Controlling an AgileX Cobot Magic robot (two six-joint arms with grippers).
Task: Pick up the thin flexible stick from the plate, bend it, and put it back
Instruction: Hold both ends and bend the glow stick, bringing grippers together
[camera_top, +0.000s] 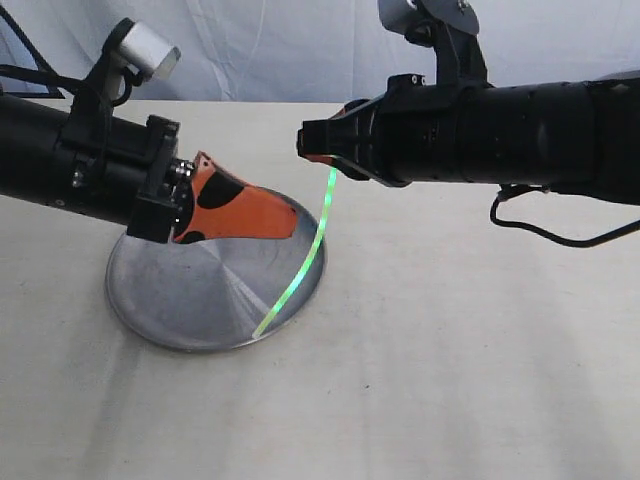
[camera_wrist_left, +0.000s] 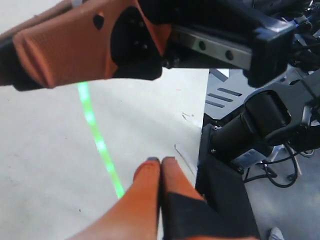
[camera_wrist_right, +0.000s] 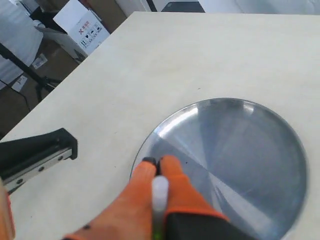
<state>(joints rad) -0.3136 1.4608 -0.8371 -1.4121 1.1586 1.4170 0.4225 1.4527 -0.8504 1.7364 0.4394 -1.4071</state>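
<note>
The thin flexible stick (camera_top: 315, 240) glows lime green and hangs in a gentle curve. Its lower tip hangs in the air, in line with the front rim of the silver plate (camera_top: 180, 300) in the exterior view. My right gripper (camera_top: 308, 140) is shut on the stick's upper part, high above the plate's right edge. The right wrist view shows the stick's pale end (camera_wrist_right: 160, 192) pinched between the orange fingers (camera_wrist_right: 177, 175), over the plate (camera_wrist_right: 250, 150). My left gripper (camera_top: 290, 222) is shut and empty, hovering over the plate's far side just left of the stick. From the left wrist, the stick (camera_wrist_left: 95, 135) passes beside that gripper (camera_wrist_left: 161, 161).
The plate lies on a wide pale tabletop (camera_top: 470, 360). A white cloth backdrop (camera_top: 270, 50) hangs behind the table. Boxes (camera_wrist_right: 82, 22) and stands sit beyond the table's edge. The right arm's black body (camera_top: 520, 130) stretches in over the table from the right.
</note>
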